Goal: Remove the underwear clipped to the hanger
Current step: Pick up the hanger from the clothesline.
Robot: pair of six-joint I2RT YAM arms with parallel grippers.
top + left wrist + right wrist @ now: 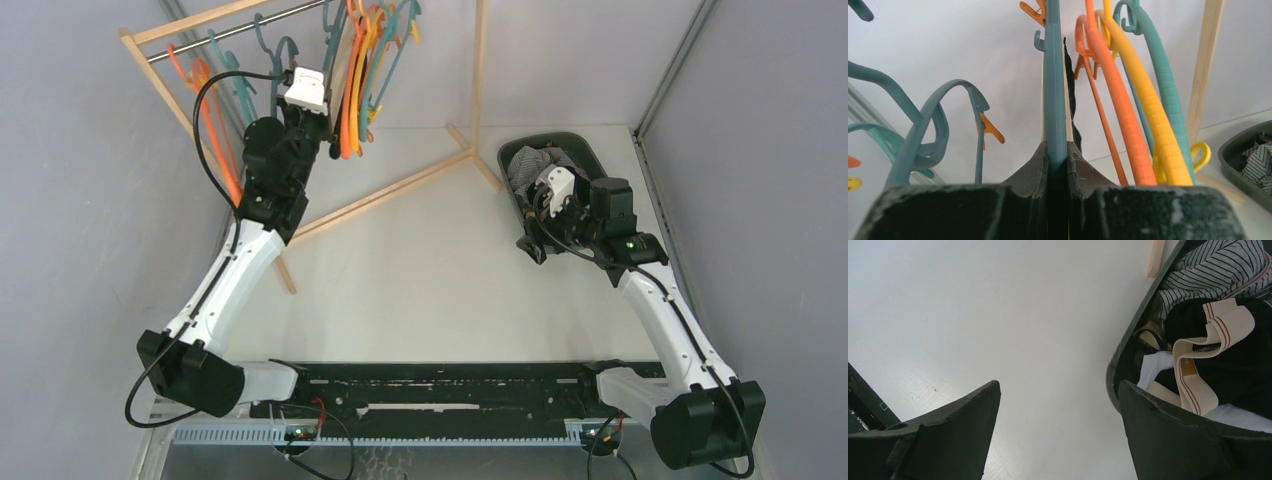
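Top external is showing the right gripper hanging wide open at the bin, left wrist is showing the left gripper clamping a teal hanger with what's looking like black underwear dangling just behind it, right wrist is showing more piled in the bin, so I'd be moving that hanger.

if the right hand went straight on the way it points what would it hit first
Probably the bare table, just beside the bin rim, though depth is unclear; the right hand is open.
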